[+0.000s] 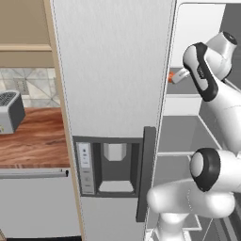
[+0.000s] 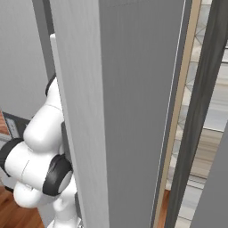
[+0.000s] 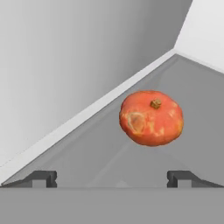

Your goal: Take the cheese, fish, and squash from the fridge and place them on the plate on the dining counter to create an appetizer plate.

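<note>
The squash (image 3: 151, 117), a round orange-red lump with a small brown stem, lies on a grey shelf (image 3: 87, 153) inside the fridge (image 1: 113, 70). My gripper (image 3: 112, 178) is open, its two dark fingertips (image 3: 43, 177) spread wide. It stays short of the squash, which sits ahead and slightly right of centre with nothing between the fingers. In the left base view my arm (image 1: 207, 70) reaches past the door edge into the open compartment, where an orange speck of the squash (image 1: 170, 77) shows by the hand. The cheese, fish, plate and dining counter are out of view.
The shut fridge door with its dark dispenser panel (image 1: 110, 164) and dark handle (image 1: 147, 174) stands left of the arm. A toaster (image 1: 10, 111) sits on a wood-topped counter (image 1: 37, 141). The fridge's side wall (image 3: 65, 57) rises close beside the squash. A grey door (image 2: 124, 111) crowds the arm (image 2: 40, 147).
</note>
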Tool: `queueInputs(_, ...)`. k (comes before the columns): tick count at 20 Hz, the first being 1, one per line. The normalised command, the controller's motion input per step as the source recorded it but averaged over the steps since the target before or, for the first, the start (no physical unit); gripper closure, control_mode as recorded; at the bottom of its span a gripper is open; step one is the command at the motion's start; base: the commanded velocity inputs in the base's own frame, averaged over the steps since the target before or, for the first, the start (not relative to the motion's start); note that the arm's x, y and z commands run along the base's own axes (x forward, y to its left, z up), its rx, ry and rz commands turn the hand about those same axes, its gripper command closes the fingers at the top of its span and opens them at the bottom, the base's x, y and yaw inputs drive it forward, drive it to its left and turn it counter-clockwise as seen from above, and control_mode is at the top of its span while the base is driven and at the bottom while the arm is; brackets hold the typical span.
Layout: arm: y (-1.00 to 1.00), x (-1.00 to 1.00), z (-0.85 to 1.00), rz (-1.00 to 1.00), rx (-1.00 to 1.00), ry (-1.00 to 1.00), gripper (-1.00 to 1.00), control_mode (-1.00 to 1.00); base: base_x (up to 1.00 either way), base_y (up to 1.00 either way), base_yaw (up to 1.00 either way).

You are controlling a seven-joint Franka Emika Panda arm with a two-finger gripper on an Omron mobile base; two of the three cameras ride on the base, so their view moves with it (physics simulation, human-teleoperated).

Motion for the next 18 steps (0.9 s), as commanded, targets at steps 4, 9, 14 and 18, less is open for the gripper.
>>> queueInputs(4, -0.01, 0.28, -0.09, 0.11, 0.0, 0.0, -1.0, -1.0, 0.0, 0.0, 0.0)
queueInputs(9, -0.04, 0.32, -0.01, 0.1, 0.0, 0.0, -1.0, -1.0, 0.0, 0.0, 0.0)
queueInputs(14, -0.07, 0.33, 0.0, 0.09, 0.0, 0.0, -1.0, -1.0, 0.0, 0.0, 0.0)
queueInputs(18, -0.14, 0.27, -0.05, 0.06, 0.0, 0.0, -1.0, -1.0, 0.0, 0.0, 0.0)
